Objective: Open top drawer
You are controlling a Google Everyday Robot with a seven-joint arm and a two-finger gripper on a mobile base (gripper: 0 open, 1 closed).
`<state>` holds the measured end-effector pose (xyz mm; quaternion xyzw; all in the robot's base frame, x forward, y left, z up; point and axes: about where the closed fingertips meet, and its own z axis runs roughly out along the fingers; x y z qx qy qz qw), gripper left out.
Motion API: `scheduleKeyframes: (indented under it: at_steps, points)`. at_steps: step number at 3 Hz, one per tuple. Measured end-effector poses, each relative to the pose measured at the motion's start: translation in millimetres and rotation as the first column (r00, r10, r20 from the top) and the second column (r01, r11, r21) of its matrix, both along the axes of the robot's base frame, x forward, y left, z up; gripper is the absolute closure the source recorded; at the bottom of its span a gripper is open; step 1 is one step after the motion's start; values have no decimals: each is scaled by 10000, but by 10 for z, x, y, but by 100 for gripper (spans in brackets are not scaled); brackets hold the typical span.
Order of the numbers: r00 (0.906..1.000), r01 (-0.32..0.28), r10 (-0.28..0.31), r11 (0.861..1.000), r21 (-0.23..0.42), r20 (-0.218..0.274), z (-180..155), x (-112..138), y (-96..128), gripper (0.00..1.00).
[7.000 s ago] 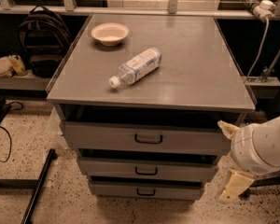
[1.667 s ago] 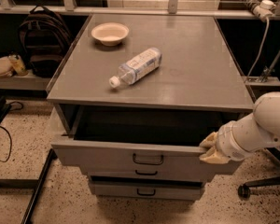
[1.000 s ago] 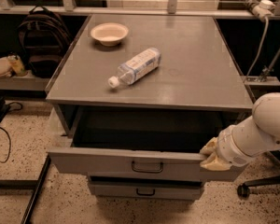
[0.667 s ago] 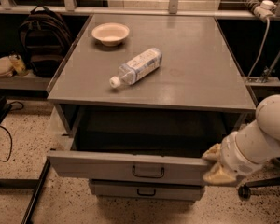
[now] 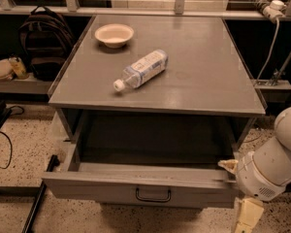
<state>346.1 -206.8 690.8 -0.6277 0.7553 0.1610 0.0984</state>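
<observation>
The top drawer point(image 5: 111, 188) of the grey metal cabinet stands pulled far out, its grey front low in the view with the small black loop handle point(image 5: 153, 194) at its centre. Its inside looks dark and bare. The two lower drawers are hidden beneath it. My gripper point(image 5: 237, 191) is at the drawer front's right end, on a white arm coming in from the right. One beige finger point(image 5: 229, 165) lies at the front's top right corner and the other point(image 5: 247, 216) hangs below it. The gripper is open and holds nothing.
On the cabinet top point(image 5: 199, 67) a clear plastic bottle point(image 5: 140, 69) lies on its side and a cream bowl point(image 5: 114, 34) stands at the back left. A dark backpack point(image 5: 46, 38) sits on the left. A black bar point(image 5: 39, 198) lies on the speckled floor at lower left.
The drawer has come out from shut to far open. My gripper moved with its right end, the lower finger dropping below the front.
</observation>
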Motion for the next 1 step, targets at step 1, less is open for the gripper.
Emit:
scheduleKeyframes:
  at_steps: [1]
  points:
    - [10000,0,0,10000,0,0,0,0,0,0]
